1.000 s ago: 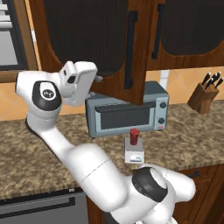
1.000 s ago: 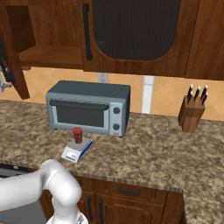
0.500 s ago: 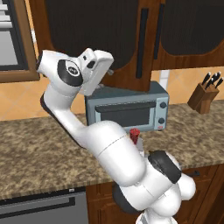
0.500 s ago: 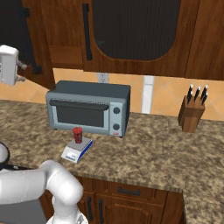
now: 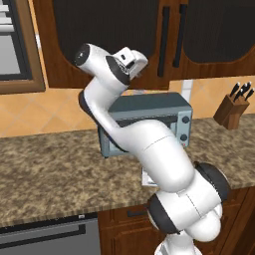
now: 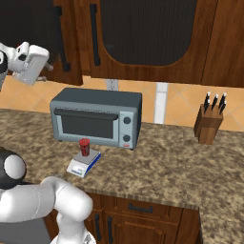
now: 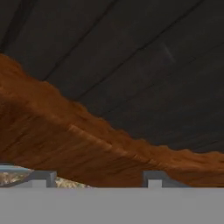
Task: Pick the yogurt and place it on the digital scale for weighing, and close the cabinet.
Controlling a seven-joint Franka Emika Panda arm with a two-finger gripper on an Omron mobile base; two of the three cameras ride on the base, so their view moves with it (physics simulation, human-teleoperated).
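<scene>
yogurt on the scale, gripper up against the cabinet door

the yogurt (image 6: 85, 147) stands upright on the top plate of the digital scale (image 6: 82, 165), which sits on the speckled brown counter (image 6: 171, 164) just in front of the grey-blue toaster oven (image 6: 97, 117). the cup is well apart from the hand. in the left base view the arm covers most of the scale, and only a pale corner of it (image 5: 147, 177) peeks out beside the white links

the arm reaches up and back over the toaster oven, with the gripper (image 6: 47, 72) raised to the lower part of the cabinet (image 6: 143, 33), close by the door with the black vertical bar handle (image 6: 59, 40). in the left base view the hand (image 5: 130, 61) sits right before the dark panel of that door. in the hand view the brown wooden lower rail of the door (image 7: 87, 144) runs slantwise across, the black panel (image 7: 131, 57) above it, very near the camera

the two finger tips (image 7: 41, 178) rise well apart at the bottom of the hand view, so the gripper is spread wide with nothing between the fingers

a wooden knife block (image 6: 209, 123) stands on the counter far to the right, away from the scale
</scene>
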